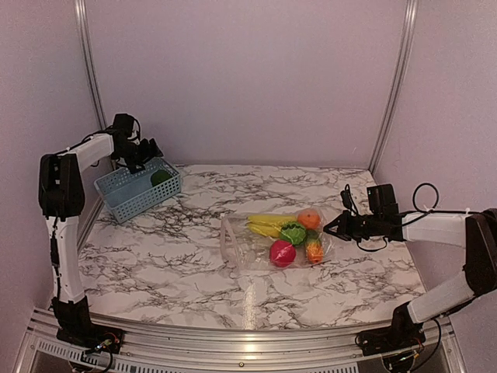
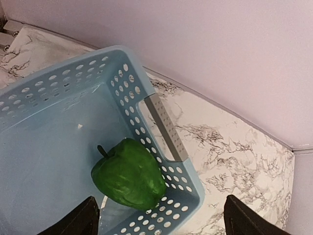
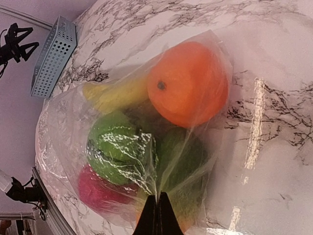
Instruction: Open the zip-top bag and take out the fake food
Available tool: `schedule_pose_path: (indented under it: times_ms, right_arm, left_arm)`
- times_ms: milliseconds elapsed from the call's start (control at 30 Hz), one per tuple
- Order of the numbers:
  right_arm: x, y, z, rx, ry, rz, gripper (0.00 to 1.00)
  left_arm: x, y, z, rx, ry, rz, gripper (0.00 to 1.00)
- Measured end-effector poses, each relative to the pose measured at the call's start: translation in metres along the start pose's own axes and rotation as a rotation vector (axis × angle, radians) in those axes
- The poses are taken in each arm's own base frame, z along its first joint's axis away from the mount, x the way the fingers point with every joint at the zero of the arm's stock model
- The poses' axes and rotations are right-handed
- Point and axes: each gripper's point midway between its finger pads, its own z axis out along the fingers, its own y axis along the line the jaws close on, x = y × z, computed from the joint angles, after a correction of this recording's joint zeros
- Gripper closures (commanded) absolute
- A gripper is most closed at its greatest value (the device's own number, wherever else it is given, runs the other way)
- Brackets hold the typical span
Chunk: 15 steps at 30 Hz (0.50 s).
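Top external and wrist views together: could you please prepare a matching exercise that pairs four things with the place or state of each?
Column one:
1. green pepper
2. orange
3. left gripper
4. right gripper

Column two:
A. shut on the edge of the zip-top bag
B. lying in the blue basket
C. inside the zip-top bag
D. open, above the blue basket

Pairs: 1-B, 2-C, 3-D, 4-A
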Motion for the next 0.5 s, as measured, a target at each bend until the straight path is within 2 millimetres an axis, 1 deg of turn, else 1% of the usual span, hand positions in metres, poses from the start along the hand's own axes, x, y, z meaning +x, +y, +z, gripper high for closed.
schedule_pose_path:
  times_ms: [67,133,200,233,267,333,367,433,500]
  right_arm:
    - [0.0,0.0,0.0,-0.001,0.002,-0.005,1.0]
    - [0.0,0.0,0.0,-0.004,0.004,-0.01,1.0]
    - [0.001,0.001,0.0,-0.006,0.005,-0.012,1.0]
    - [0.001,0.001,0.0,-0.008,0.006,-0.012,1.0]
    - [0.001,0.001,0.0,-0.009,0.006,-0.012,1.0]
    - [0.001,0.002,0.0,-0.01,0.007,-0.011,1.0]
    - [0.001,0.002,0.0,-0.012,0.007,-0.011,1.0]
    - [0.001,0.002,0.0,-0.014,0.009,-0.011,1.0]
    - [0.002,0.002,0.001,-0.015,0.012,-0.01,1.0]
  left_arm:
    - [-0.007,-0.017,-0.024,0.036,-0.022,0.031,0.12]
    - [-0.009,-0.035,-0.054,0.08,-0.045,0.067,0.14]
    - [-0.005,-0.052,-0.082,0.121,-0.06,0.1,0.16]
    - [0.0,-0.061,-0.096,0.144,-0.067,0.118,0.17]
    - [0.01,-0.071,-0.109,0.169,-0.063,0.136,0.19]
    - [0.033,-0.088,-0.128,0.217,-0.045,0.169,0.22]
    - [0.044,-0.094,-0.133,0.236,-0.031,0.181,0.24]
    - [0.073,-0.107,-0.139,0.275,0.006,0.208,0.29]
    - [0.108,-0.114,-0.139,0.306,0.06,0.23,0.34]
